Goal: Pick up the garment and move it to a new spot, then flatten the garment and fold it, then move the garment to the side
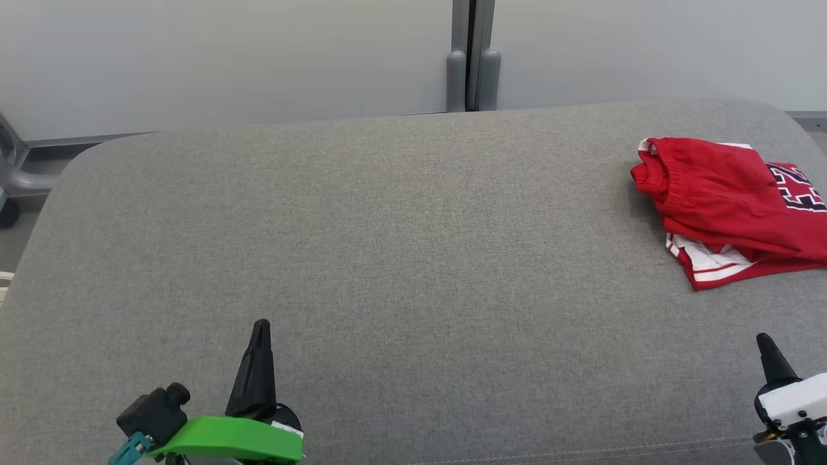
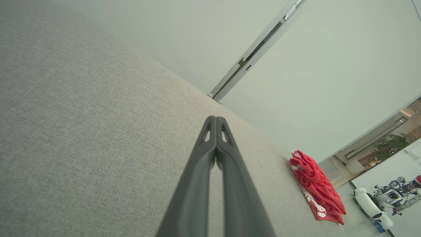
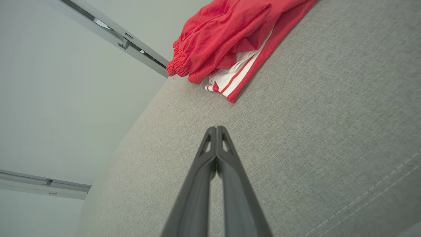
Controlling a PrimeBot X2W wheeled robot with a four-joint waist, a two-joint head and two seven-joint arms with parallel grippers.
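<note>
One desk [image 1: 413, 245], covered in grey fabric, carries the work. One garment [image 1: 730, 206] lies on it: red shorts with white trim and a dark printed patch, gathered into a compact, layered stack.

Position relative to the tools:
- The garment sits ahead of the right tool [image 1: 765, 339], well apart from the tips.
- From the left tool [image 1: 260, 329] it lies far off to the right, across most of the desk.

Two tools are present, each with two long dark fingers. In both wrist views the fingers are pressed together along their length, with nothing between them. Neither tool touches the cloth.

Step in hand, as a judgement: the stack looks folded and already set at the desk's side, so the final move appears done. The layers are uneven, with the white hem showing below the red.

Next move: if the fold is accepted, none is required. If not, the right tool must part its fingers, reach forward, and pinch the near hem.
</note>
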